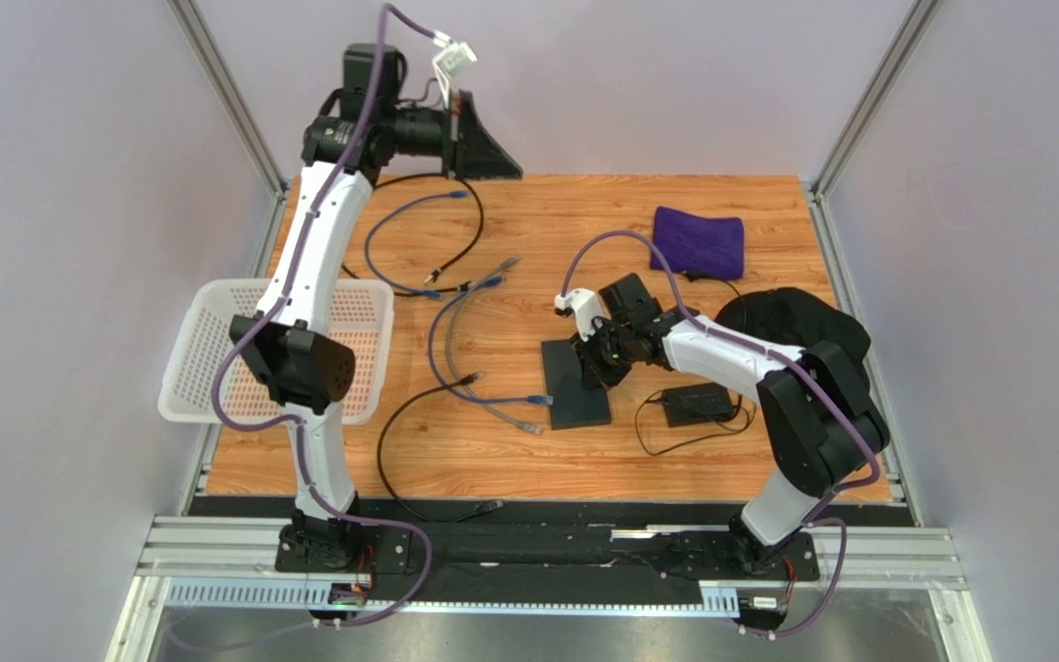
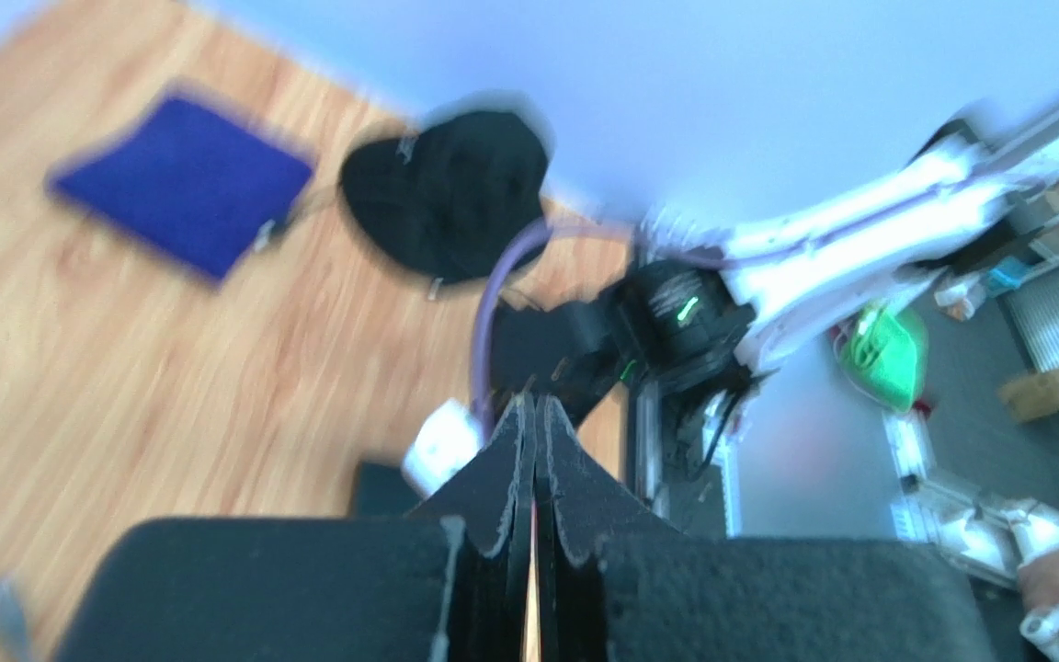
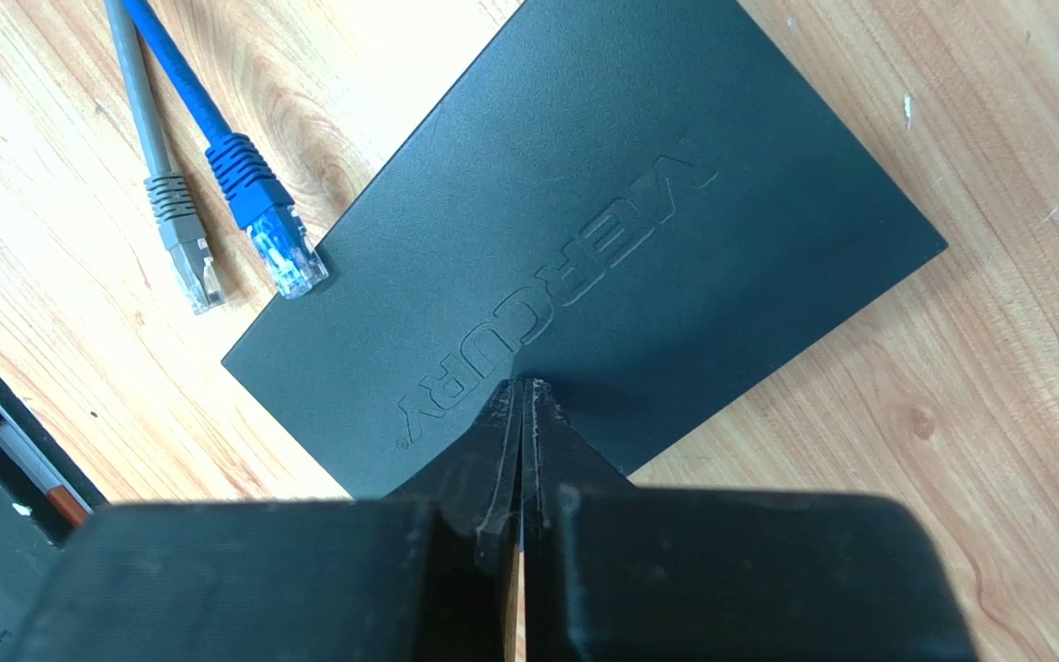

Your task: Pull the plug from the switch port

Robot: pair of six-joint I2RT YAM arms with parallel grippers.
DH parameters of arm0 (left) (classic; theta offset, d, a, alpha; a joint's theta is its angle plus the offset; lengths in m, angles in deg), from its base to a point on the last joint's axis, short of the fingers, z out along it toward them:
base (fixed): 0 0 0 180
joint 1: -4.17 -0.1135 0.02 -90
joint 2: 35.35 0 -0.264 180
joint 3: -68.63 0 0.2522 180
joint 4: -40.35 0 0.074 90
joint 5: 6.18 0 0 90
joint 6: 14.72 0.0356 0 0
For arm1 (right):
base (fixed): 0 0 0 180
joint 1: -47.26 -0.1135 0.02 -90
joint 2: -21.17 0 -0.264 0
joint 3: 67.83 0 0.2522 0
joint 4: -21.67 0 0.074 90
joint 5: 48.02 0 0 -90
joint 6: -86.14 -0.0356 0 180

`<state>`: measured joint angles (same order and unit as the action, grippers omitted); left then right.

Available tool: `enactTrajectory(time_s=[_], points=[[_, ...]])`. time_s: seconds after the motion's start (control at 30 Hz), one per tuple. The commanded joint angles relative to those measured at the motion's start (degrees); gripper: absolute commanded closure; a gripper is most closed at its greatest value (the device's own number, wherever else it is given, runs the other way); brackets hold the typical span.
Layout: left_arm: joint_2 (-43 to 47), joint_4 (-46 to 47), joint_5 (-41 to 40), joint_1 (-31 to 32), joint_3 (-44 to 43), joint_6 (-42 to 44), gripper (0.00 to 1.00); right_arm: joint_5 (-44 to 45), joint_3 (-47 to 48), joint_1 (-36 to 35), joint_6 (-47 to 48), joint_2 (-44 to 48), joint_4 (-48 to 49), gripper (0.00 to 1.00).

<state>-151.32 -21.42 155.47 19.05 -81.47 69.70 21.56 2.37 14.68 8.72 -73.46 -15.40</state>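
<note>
The switch (image 3: pixel 604 235) is a flat black box with raised lettering, lying on the wood (image 1: pixel 574 386). My right gripper (image 3: pixel 524 393) is shut, its tips together over the switch's top face near one edge (image 1: pixel 593 362). A blue plug (image 3: pixel 273 248) and a grey plug (image 3: pixel 190 269) lie loose on the wood beside the switch's edge; the blue tip is right at that edge. The sockets are hidden. My left gripper (image 1: pixel 491 149) is raised high at the back left, shut and empty (image 2: pixel 535 414); its view is blurred.
Several network cables (image 1: pixel 445 345) snake across the left half of the table. A white basket (image 1: pixel 218 352) overhangs the left edge. A purple cloth (image 1: pixel 698 242) and a black cloth (image 1: pixel 784 320) lie at the right. A small power brick (image 1: pixel 698 404) sits right of the switch.
</note>
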Motion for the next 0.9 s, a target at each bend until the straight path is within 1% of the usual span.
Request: enactTrajectory(time_s=[0.0,0.03,0.1,0.13,0.17,0.2,0.23,0.27,0.3,0.33,0.37,0.4,0.43,0.47,0.5,0.53,0.6,0.63,0.67,0.87], points=[[1.09,39.1,9.02,-1.69,4.32,-36.75,1.0,3.11,-0.02,-0.47,2.27,-1.96,-3.14,1.0],[0.04,38.78,9.37,-2.13,4.67,-36.6,0.98,3.2,-0.11,-0.47,2.54,-1.79,-3.14,1.0],[-0.06,24.61,6.93,-3.88,6.16,-24.79,0.89,3.99,-0.46,-0.47,3.5,-0.82,-3.06,1.0],[0.12,16.45,4.39,-4.24,6.34,-16.91,0.82,4.25,-0.89,-0.47,3.77,-0.38,-3.06,1.0],[0.38,-1.64,-4.86,-4.33,5.99,2.84,0.77,4.69,-1.59,-0.47,4.12,0.49,-2.88,1.0],[1.69,-7.74,-10.43,-3.2,6.86,11.56,0.72,4.87,-2.21,-0.47,4.47,0.93,-2.97,1.0],[2.75,-13.11,-15.79,-2.31,8.87,17.91,0.66,4.96,-2.74,-0.56,4.56,1.29,-2.88,1.0],[4.24,-13.42,-21.94,-1.7,16.03,26.24,0.63,5.3,-3.61,-0.47,4.56,1.81,-2.53,1.0],[7.65,-12.73,-23.65,-1.17,20.36,28.59,0.61,5.48,-3.97,-0.38,4.39,2.34,-2.44,1.0],[9.51,-8.55,-24.63,-1.16,25.1,29.13,0.57,5.57,-4.15,-0.38,4.04,2.61,-2.35,1.0],[11.18,-6.59,-24.9,-1.16,33.59,30.71,0.55,5.75,-4.15,-0.29,4.03,2.61,-2.27,1.0],[14.24,-5.09,-24.99,-0.99,37.33,32.03,0.53,5.75,-3.98,-0.21,3.95,2.61,-2.27,1.0],[15.4,-2.55,-25.68,-0.12,40.67,34.56,0.52,5.75,-3.71,0.06,3.94,2.52,-2.44,1.0],[16.55,-1.48,-27.0,0.5,46.36,35.63,0.52,5.49,-3.54,0.06,3.94,2.43,-2.7,1.0],[18.47,-0.26,-27.44,1.12,49.12,36.69,0.51,5.48,-3.27,0.23,3.77,2.17,-2.71,1.0],[19.45,2.19,-28.67,2.78,53.84,38.44,0.5,5.31,-3.18,0.5,3.16,2.08,-2.79,1.0],[21.99,5.37,-30.43,4.54,58.35,39.94,0.49,4.61,-3.1,1.2,2.19,1.99,-2.79,1.0],[22.53,7.91,-31.92,6.73,61.94,41.6,0.49,4.43,-3.1,1.81,1.4,1.82,-2.79,1.0],[22.8,8.89,-32.71,7.79,63.46,41.97,0.48,4.08,-3.18,1.9,1.22,1.73,-2.71,1.0],[21.75,14.25,-36.59,15.08,68.74,42.23,0.48,3.9,-2.92,2.43,1.31,1.64,-2.71,1.0]])
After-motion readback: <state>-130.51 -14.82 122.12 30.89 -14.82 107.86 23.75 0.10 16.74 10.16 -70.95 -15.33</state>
